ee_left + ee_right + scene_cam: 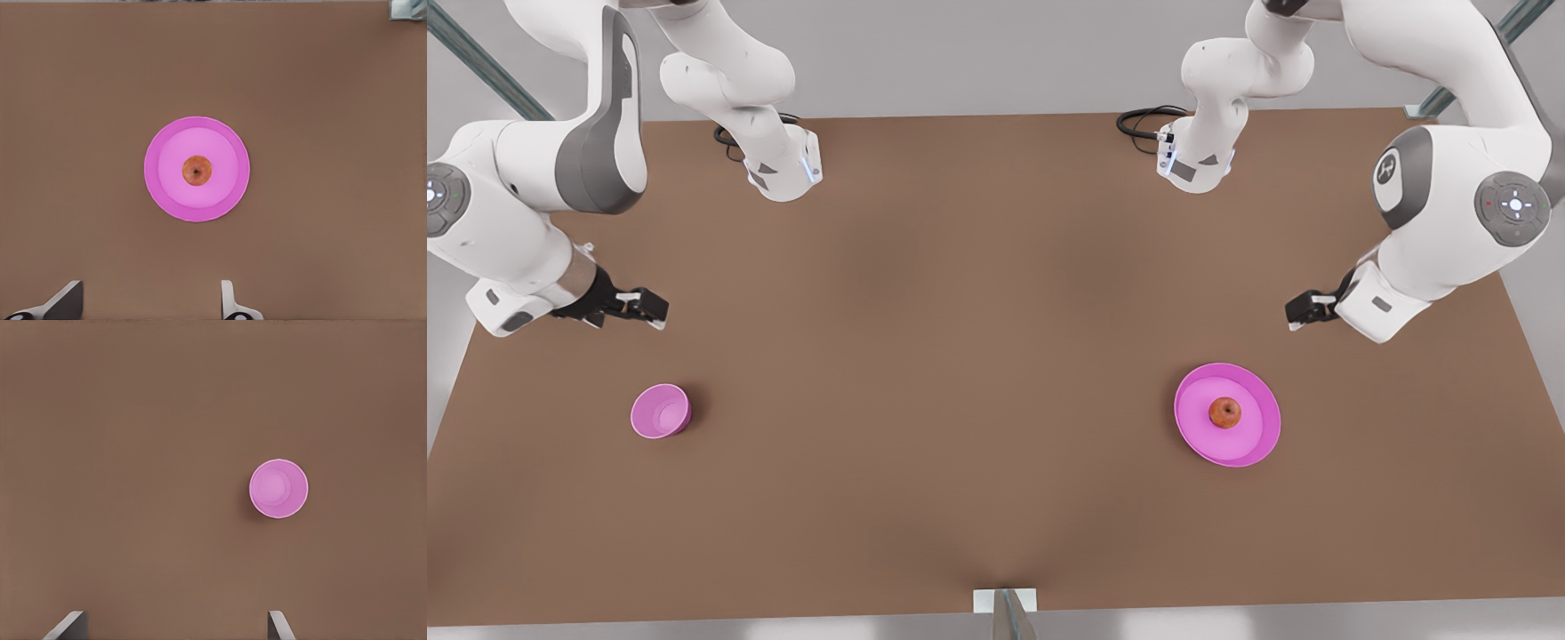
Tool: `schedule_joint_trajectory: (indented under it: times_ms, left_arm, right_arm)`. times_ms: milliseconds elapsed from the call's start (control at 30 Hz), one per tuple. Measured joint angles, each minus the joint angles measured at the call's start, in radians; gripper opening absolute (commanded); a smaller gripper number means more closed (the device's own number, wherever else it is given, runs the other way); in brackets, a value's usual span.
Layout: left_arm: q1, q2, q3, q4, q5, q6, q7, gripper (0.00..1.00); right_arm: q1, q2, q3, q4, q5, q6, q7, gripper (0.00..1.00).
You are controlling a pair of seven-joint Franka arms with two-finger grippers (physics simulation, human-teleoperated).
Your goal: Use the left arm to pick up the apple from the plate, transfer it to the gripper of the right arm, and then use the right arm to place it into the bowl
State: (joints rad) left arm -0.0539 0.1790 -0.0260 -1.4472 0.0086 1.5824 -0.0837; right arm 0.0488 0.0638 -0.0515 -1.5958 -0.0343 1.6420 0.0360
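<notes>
A: How far along can the task be judged to be?

B: Nothing is seen to be done yet. The apple [1224, 412] is seated at the middle of the plate [1249, 444], on the front view's right, and the bowl [660, 412] stands empty on the front view's left, well apart from it. The pick-up, the hand-over and the placing are all judged to be left.

A: Where are the grippers held?

B: The left gripper [1303, 311] is held above the table [960, 356] on the front view's right, near the plate on its far side; in the left wrist view the plate [160, 193] and apple [197, 171] are seen below it, with its fingertips [230, 300] spread wide and nothing between them. The right gripper [645, 307] is parked near the bowl's far side and is taken to be waiting. Its fingertips [280, 627] are likewise set wide apart and hold nothing, with the bowl [279, 489] seen below.

A: What room is offered for moving?

B: A broad bare stretch of table is left between plate and bowl, so a hand-over at the middle would be unobstructed. The plate's low rim is judged little hindrance to a descent from above. Both dishes are set well in from the near edge.
</notes>
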Motion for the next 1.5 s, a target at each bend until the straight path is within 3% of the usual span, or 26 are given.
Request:
schedule_joint_trajectory:
  times_ms: [100, 633, 1033, 1500]
  left_arm:
    - [0.005, 0.035, 0.001, -0.015, -0.002, 0.033, -0.003, 1.0]
    - [0.046, 0.14, 0.0, -0.583, -0.024, 0.691, -0.013, 1.0]
    - [0.028, 0.303, -0.005, -0.592, -0.041, 0.977, -0.015, 1.0]
    - [0.026, 0.396, -0.005, -0.528, -0.04, 1.047, -0.015, 1.0]
  right_arm:
    - [0.0, 0.0, 0.0, 0.0, 0.0, 0.013, 0.002, 1.0]
    - [-0.001, 0.002, -0.002, 0.0, 0.001, 0.031, 0.009, 1.0]
    - [0.0, 0.002, -0.002, 0.0, 0.001, 0.032, 0.012, 1.0]
    - [-0.005, 0.002, -0.002, 0.0, 0.001, 0.032, 0.013, 1.0]
